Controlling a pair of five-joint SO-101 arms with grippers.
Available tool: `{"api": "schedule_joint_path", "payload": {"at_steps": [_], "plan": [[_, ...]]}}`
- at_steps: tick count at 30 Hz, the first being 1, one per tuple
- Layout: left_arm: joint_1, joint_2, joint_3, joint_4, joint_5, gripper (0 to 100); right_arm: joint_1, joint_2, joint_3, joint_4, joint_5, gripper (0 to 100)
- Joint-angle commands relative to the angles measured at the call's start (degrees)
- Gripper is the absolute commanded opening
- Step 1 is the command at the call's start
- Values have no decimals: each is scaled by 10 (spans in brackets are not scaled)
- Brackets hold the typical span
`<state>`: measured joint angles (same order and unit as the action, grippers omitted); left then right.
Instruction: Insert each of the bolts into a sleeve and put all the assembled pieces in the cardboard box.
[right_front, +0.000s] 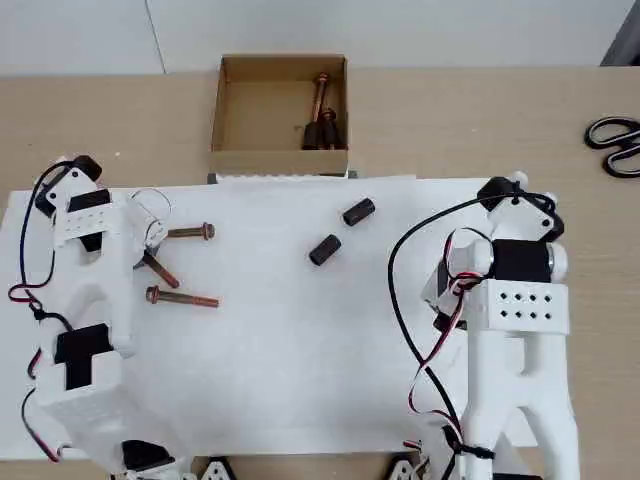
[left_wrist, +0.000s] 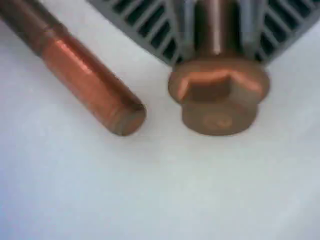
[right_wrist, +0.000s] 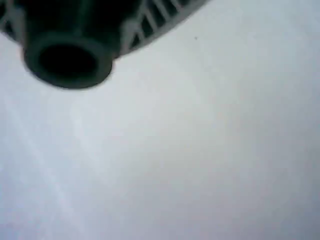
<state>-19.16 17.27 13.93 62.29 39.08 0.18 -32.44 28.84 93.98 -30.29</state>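
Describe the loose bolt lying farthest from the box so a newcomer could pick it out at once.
On the big white sheet, look beside the left arm, where three copper-coloured hex-head bolts lie. The farthest bolt lies nearest the arms' bases, away from the open cardboard box. Its head points outward toward the sheet's edge; the box-side bolt points its head inward and the middle bolt slants.

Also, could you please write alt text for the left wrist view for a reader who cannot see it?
A copper bolt, hexagonal head toward the camera, sits with its shank between the ribbed grey fingers of the left tool. Beside it the end of a second bolt lies on the white sheet.
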Motion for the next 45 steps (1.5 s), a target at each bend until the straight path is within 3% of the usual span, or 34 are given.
{"api": "schedule_joint_path", "payload": {"at_steps": [1, 8, 13, 22, 28, 36, 45], "plan": [[-4, 24, -7, -25, -1, 5, 0, -18, -7, -10, -5, 2], [13, -88, -7, 13, -7, 5, -2, -71, -57, -9, 1, 2], [59, -228, -7, 58, -53, 5, -44, -154, -75, -5, 59, 2], [161, -478, -4, 170, -187, 5, -125, -305, -72, -4, 184, 2], [182, -585, 50, 188, -258, 5, -134, -361, -19, -4, 246, 2], [185, -813, 243, 115, -313, 5, -134, -491, 67, -10, 292, 2], [258, -1063, 456, -12, -252, 5, -154, -610, 216, -99, 290, 2]]}}
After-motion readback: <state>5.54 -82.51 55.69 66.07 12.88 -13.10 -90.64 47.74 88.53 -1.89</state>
